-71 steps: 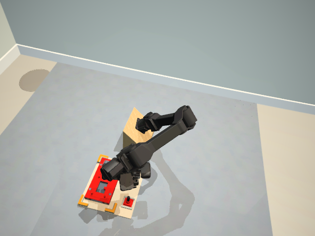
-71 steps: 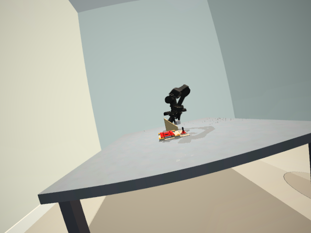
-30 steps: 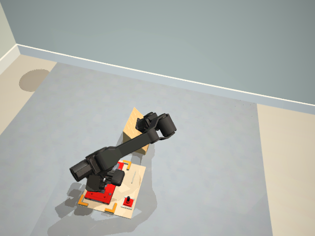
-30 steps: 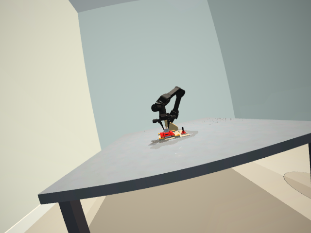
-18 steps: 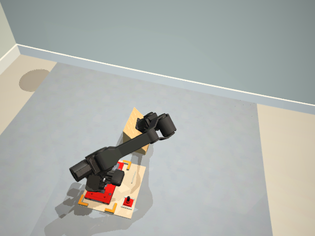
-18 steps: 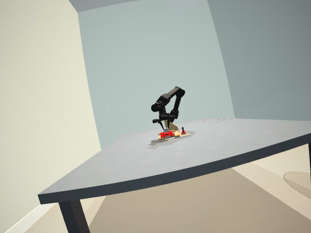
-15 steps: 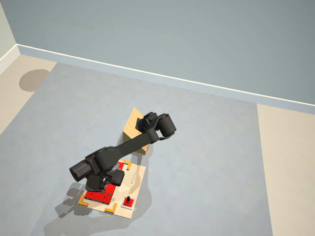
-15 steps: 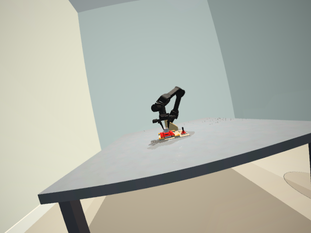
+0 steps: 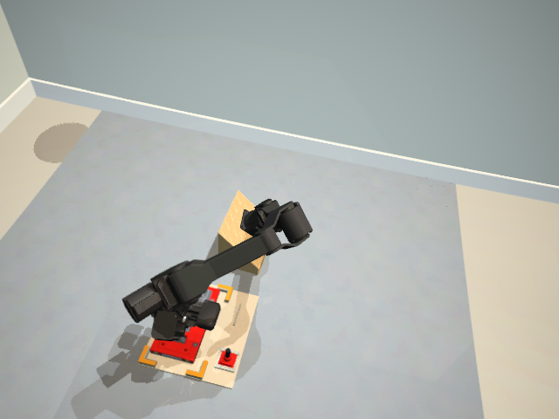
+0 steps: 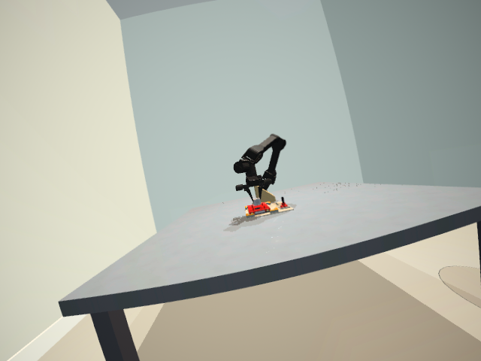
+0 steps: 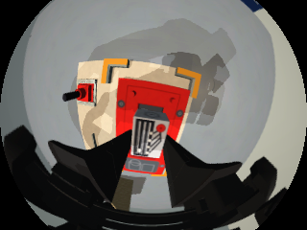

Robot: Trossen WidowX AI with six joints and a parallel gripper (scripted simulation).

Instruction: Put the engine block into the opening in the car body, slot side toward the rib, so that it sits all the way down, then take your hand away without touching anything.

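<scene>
The engine block (image 11: 150, 135) (image 10: 256, 201) is held between the two black fingers of the hand (image 11: 149, 134) (image 10: 256, 199), one finger pressed to each side. The block, grey with a striped face and a red round mark, is placed over the middle of the red car body (image 11: 153, 90) (image 9: 176, 346) (image 10: 258, 208); a dark part of the opening (image 11: 151, 107) is seen just beside its top edge. Whether the block is seated all the way down cannot be told, and the rib is not made out. The car body is laid on a cream board (image 9: 225, 333) (image 10: 288, 204) (image 11: 93, 72), framed at its corners by orange brackets (image 9: 198, 371) (image 11: 199, 85). On the same board, apart from the car body, a small red square piece (image 9: 229, 360) (image 11: 84, 92) is set, with a black lever (image 9: 228, 352) (image 10: 282, 200) (image 11: 71, 96) raised from it. The board is carried by the grey worktop (image 9: 361, 292) (image 10: 217, 241) (image 11: 53, 57). Near the board a wooden block (image 9: 232, 218) (image 10: 267, 195) is placed, partly covered from above by the black arm (image 9: 238, 257) (image 10: 274, 159). The arm is bent, its elbow raised and its wrist lowered over the car body.
</scene>
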